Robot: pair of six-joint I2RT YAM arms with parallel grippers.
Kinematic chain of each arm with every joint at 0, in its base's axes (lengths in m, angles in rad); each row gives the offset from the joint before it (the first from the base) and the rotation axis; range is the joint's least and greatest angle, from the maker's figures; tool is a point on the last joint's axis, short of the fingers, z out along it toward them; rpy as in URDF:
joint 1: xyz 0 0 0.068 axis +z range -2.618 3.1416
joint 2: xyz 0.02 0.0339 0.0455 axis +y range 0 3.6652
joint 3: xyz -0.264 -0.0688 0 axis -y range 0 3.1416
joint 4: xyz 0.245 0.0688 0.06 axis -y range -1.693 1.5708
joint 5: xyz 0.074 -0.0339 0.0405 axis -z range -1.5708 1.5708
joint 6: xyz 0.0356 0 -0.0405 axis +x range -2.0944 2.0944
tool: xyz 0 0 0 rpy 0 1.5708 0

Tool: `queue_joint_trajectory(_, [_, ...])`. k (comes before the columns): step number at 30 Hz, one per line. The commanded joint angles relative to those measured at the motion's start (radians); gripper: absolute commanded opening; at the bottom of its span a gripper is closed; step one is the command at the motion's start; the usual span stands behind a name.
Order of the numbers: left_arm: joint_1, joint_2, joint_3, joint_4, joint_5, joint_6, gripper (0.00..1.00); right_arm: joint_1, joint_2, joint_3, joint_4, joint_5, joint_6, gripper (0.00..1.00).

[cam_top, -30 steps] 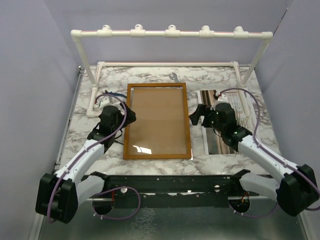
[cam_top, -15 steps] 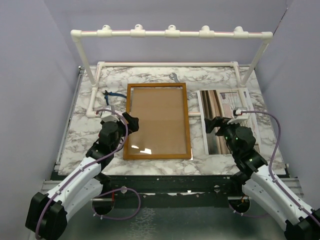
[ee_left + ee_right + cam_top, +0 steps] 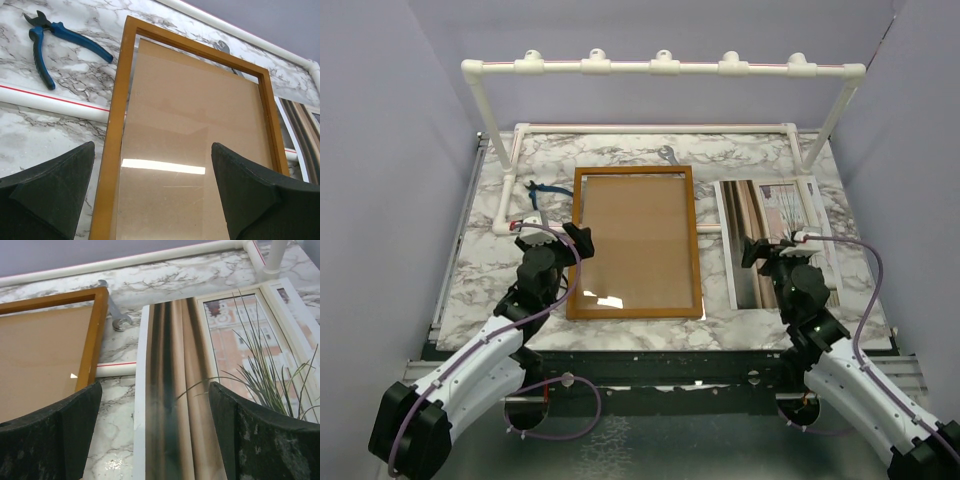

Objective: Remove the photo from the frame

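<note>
Wooden frame (image 3: 635,243) at centre, photo (image 3: 750,215) flat at right; left gripper (image 3: 557,238) and right gripper (image 3: 775,247) spread wide, holding nothing.

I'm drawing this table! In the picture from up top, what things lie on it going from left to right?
blue pliers → frame → photo

I see the large rectangular picture frame (image 3: 635,235) with a narrow orange-brown wooden border around plain brown fibreboard. The thin paper photo print (image 3: 175,390) shows grey-beige striped curtains, pinkish walls behind white window bars, and green grass blades. The flat tabletop (image 3: 480,260) is white marble veined grey. The metal pliers (image 3: 75,39) have blue handles, and the white plastic pipe rack (image 3: 660,68) carries a thin red line.
</note>
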Motion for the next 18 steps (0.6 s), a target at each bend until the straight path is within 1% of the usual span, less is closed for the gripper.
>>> queue_joint_trajectory(1, [-0.003,0.012,0.017,0.038,0.011,-0.005,0.99,0.005,0.042,0.088,-0.054,0.079,-0.008,0.92])
queue_joint_trajectory(3, [-0.002,0.014,0.013,0.037,0.031,-0.019,0.99,0.005,0.064,0.121,-0.113,0.081,0.022,0.93])
queue_joint_trajectory(5, [-0.003,0.017,0.007,0.027,0.021,-0.010,0.99,0.005,0.083,0.128,-0.124,0.010,0.006,0.93])
queue_joint_trajectory(6, [-0.003,0.018,0.001,0.026,0.007,-0.001,0.99,0.005,0.093,0.118,-0.105,-0.040,-0.031,0.92])
queue_joint_trajectory(7, [-0.003,0.018,-0.007,0.031,-0.004,0.004,0.99,0.005,0.110,0.103,-0.074,-0.088,-0.080,0.90])
queue_joint_trajectory(9, [-0.003,0.026,-0.025,0.079,0.002,0.021,0.99,0.005,0.131,0.067,0.005,-0.122,-0.139,0.89])
queue_joint_trajectory(11, [-0.003,0.048,-0.025,0.108,-0.009,0.033,0.99,0.005,0.147,0.018,0.107,-0.084,-0.136,0.90])
queue_joint_trajectory(13, [-0.003,0.072,-0.008,0.110,-0.041,0.061,0.99,0.005,0.166,-0.037,0.246,-0.024,-0.139,0.93])
queue_joint_trajectory(15, [-0.003,0.088,0.004,0.111,-0.088,0.099,0.99,-0.010,0.190,-0.064,0.340,-0.053,-0.174,0.92])
queue_joint_trajectory(18, [-0.003,0.091,-0.003,0.141,-0.146,0.162,0.99,-0.074,0.273,-0.048,0.421,-0.049,-0.190,0.93])
